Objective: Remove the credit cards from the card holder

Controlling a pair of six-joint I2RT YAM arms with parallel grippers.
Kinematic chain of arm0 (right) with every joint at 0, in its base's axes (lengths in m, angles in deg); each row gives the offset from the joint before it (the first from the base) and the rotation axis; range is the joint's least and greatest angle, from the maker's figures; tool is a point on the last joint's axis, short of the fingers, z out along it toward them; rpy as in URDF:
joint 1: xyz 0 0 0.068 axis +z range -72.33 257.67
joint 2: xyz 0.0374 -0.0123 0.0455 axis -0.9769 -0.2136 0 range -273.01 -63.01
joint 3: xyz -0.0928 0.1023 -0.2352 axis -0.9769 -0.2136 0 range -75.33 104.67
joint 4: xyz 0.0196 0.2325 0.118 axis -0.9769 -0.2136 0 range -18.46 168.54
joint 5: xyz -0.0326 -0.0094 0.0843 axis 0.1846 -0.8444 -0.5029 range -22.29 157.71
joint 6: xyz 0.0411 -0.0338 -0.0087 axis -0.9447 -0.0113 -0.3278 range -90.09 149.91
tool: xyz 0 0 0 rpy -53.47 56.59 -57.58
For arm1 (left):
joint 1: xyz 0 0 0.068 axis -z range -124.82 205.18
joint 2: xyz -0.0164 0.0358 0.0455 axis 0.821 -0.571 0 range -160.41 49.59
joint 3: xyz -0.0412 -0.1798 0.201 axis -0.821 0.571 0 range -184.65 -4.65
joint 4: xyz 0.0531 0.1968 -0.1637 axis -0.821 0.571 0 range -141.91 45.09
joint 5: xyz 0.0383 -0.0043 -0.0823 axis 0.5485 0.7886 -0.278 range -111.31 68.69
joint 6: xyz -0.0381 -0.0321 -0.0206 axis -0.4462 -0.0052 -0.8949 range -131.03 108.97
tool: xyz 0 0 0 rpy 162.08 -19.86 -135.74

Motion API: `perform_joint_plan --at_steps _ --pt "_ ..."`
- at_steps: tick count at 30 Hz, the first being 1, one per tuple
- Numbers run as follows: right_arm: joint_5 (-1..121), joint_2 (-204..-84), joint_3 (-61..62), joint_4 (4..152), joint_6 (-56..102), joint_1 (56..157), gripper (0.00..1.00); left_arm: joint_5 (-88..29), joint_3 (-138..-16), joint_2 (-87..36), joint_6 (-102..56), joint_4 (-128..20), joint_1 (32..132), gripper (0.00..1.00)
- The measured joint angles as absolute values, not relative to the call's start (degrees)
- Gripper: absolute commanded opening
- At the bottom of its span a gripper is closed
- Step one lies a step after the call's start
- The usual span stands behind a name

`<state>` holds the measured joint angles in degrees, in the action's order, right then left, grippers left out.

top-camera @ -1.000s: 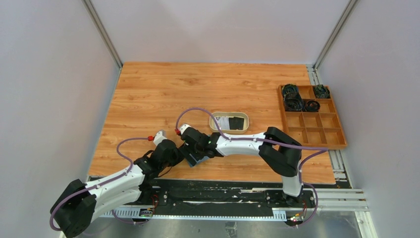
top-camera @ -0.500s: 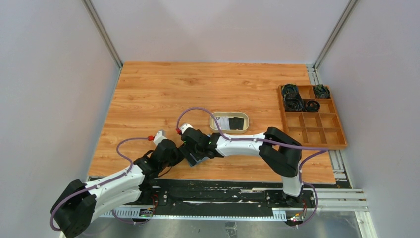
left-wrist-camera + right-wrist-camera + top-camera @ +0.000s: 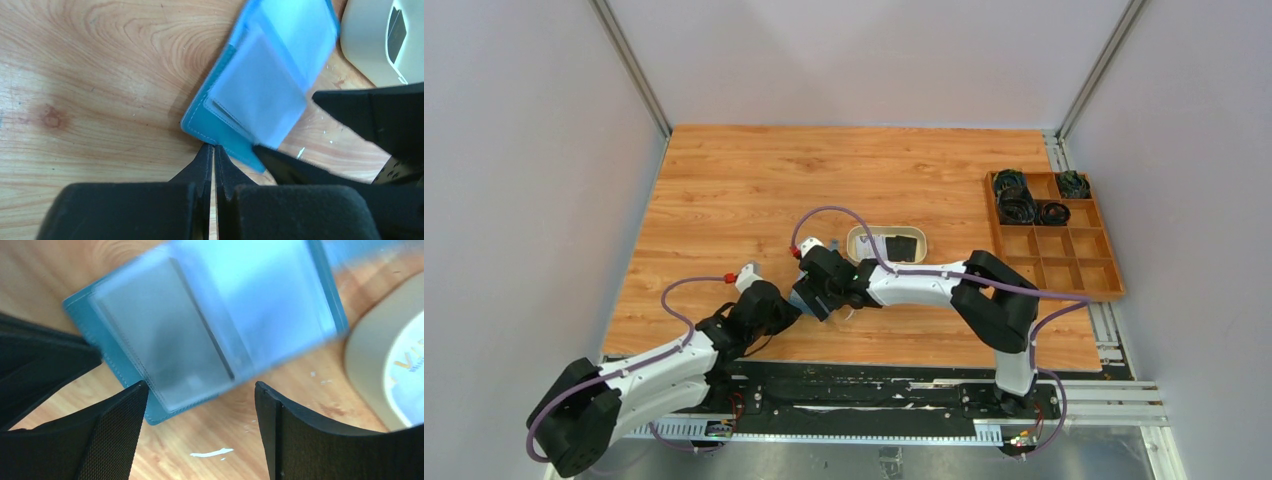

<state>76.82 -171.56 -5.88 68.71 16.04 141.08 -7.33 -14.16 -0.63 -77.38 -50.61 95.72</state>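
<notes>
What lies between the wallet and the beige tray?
Only bare table. The wallet and the tray stand apart, with nothing between them. The right wrist view shows it best.

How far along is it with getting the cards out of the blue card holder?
Done: a black card and a whitish card lie in the beige tray. In hand: the card holder lies open on the table; the right gripper hangs open over it, and the left gripper is shut at its edge. Left: its clear sleeves are blurred, so I cannot tell whether any card remains inside.
</notes>
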Motion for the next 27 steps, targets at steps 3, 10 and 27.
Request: perform_joint_plan --at_steps 3,10,27 --pt "78.70 -171.54 -5.88 69.19 16.68 139.86 0.81 -8.23 -14.16 -1.50 -77.13 -51.07 95.72 0.00" --pt "81.34 -171.48 -6.03 70.00 19.06 138.61 0.81 -9.89 -14.60 -5.22 -75.91 -54.63 95.72 0.00" --pt "80.40 -170.12 -8.99 73.72 20.24 138.61 0.80 -9.71 -11.96 -1.35 -78.16 -58.48 95.72 0.53"
